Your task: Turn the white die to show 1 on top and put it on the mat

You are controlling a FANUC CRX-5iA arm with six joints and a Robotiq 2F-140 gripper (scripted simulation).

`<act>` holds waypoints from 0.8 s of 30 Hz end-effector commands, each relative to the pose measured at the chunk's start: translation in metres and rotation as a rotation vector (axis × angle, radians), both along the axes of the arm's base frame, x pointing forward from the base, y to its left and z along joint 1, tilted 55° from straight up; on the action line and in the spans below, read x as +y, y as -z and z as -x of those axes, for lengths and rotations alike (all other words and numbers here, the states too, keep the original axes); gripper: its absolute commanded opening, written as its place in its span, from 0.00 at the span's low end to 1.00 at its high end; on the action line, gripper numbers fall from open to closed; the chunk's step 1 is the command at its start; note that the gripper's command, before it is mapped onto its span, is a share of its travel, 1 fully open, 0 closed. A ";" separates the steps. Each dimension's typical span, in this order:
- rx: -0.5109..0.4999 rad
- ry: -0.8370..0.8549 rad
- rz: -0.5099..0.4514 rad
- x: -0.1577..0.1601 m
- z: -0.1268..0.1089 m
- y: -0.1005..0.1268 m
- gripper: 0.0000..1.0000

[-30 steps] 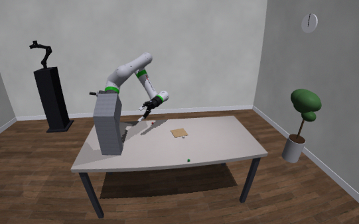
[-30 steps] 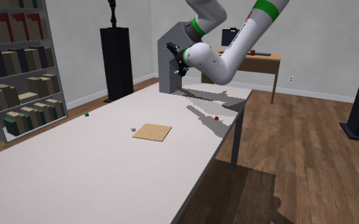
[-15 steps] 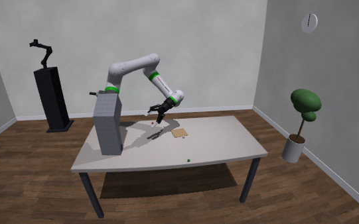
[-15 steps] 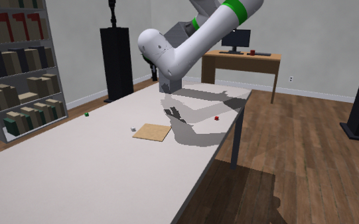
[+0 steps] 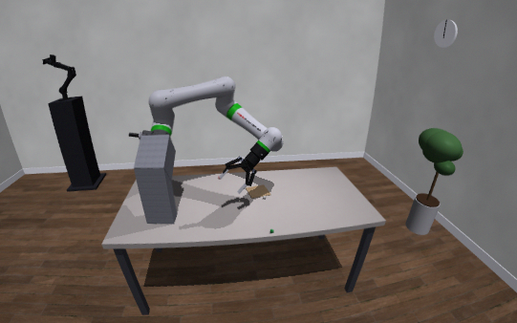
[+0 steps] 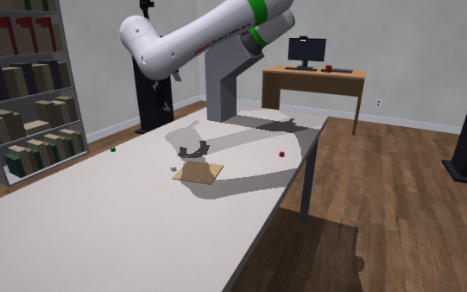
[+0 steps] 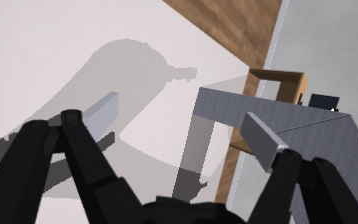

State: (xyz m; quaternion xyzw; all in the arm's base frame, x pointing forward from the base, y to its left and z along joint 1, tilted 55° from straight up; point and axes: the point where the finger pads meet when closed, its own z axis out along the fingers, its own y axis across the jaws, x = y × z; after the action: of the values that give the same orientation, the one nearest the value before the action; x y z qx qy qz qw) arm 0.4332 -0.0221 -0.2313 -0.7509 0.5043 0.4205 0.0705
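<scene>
Over the table (image 5: 306, 201), the arm angles down, its tool (image 5: 235, 178) wide open and empty.

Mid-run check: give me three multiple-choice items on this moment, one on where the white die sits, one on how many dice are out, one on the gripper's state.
1. Where is the white die?
A. on the mat
B. on the table beside the mat
C. between the fingers

2. How many dice show on the table?
A. one
B. two
C. three

3. What state is the gripper in?
A. open, holding nothing
B. shut on the white die
C. shut on nothing

Answers:
1. B, the exterior view shows it on the table top just off the mat's edge.
2. C, the white die plus a green die and a red die.
3. A, the wrist view shows the fingers spread wide with only table between them.
</scene>
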 end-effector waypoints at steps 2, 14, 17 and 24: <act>0.058 0.196 -0.012 -0.015 -0.030 0.029 1.00; 0.147 0.658 -0.017 -0.052 -0.105 0.094 1.00; 0.149 0.664 -0.018 -0.053 -0.106 0.095 1.00; 0.214 1.008 -0.021 -0.081 -0.162 0.144 1.00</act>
State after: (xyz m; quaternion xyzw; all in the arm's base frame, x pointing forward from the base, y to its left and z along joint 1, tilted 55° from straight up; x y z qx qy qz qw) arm 0.5722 -0.0926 -0.3543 -0.4245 0.7758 0.4197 0.2046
